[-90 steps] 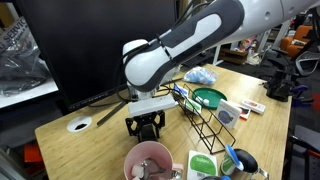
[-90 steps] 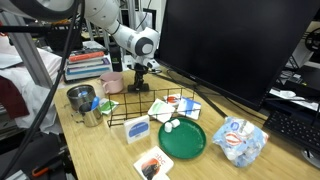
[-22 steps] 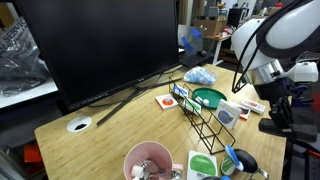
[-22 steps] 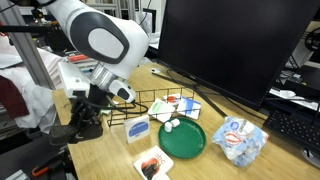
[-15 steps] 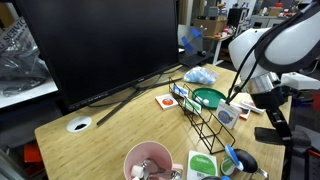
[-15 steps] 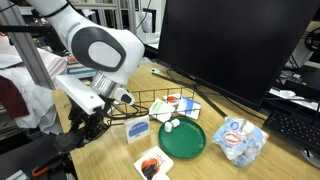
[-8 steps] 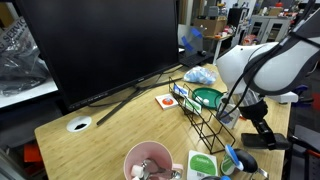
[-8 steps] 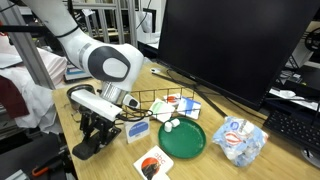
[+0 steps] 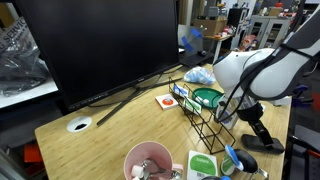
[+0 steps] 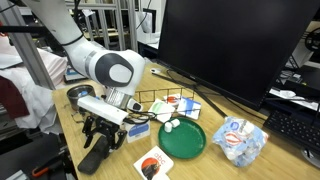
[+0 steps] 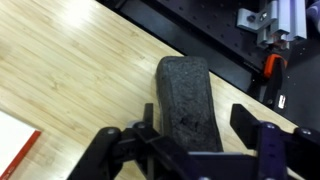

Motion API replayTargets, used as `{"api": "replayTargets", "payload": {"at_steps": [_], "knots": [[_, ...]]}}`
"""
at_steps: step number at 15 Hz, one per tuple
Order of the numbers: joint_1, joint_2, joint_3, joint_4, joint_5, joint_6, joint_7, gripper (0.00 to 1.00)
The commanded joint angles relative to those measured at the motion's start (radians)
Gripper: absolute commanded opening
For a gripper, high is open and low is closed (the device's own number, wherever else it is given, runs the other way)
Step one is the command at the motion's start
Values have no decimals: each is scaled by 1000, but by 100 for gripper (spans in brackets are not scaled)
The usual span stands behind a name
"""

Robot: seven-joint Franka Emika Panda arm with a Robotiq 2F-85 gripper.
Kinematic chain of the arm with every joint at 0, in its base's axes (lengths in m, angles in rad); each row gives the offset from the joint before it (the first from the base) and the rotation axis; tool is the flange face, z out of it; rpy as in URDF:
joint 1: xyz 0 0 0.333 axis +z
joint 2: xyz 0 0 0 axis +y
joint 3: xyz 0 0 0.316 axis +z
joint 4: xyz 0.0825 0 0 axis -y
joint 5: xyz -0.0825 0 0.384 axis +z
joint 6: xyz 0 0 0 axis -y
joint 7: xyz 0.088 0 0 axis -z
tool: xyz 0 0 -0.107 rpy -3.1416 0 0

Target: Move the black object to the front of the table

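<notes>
The black object (image 11: 185,98) is a flat dark bar lying on the light-wood table (image 11: 60,70), close to its edge. My gripper (image 11: 192,128) straddles the bar's near end. The left finger (image 11: 147,135) is at the bar's side and the right finger (image 11: 247,120) stands clear of it with a gap, so the jaws are open. In both exterior views the gripper (image 9: 258,133) (image 10: 100,148) is low at the table's front edge, over the black object (image 9: 266,144) (image 10: 93,162).
A black wire rack (image 9: 205,115) (image 10: 165,104) and a green plate (image 9: 210,97) (image 10: 182,138) stand beside the arm. A pink cup (image 9: 150,160), a metal cup (image 10: 84,100), cards (image 10: 152,164), a plastic bag (image 10: 240,138) and the big monitor (image 9: 100,45) are also there. A white grommet (image 9: 79,125) sits near a corner.
The arm swung from the monitor's foot to the table's front edge with the black object, then lowered it onto the wood; the jaws now stand apart around it.
</notes>
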State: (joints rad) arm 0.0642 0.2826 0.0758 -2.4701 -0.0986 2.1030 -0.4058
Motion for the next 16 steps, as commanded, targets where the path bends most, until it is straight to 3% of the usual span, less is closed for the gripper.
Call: {"api": "replayTargets", "payload": {"at_steps": [1,6,12,13,16], "knots": [[-24,-16,5,3,-9,9,-8,100],[-26,-125,6,-11,-9,-52,-21,100],[-16,-362,-12,-53,24,-101,-8,100],[-10,-298,-12,-16,7,-101,-2,100],[-7,-321,-13,-26,7,-103,-2,100]]}}
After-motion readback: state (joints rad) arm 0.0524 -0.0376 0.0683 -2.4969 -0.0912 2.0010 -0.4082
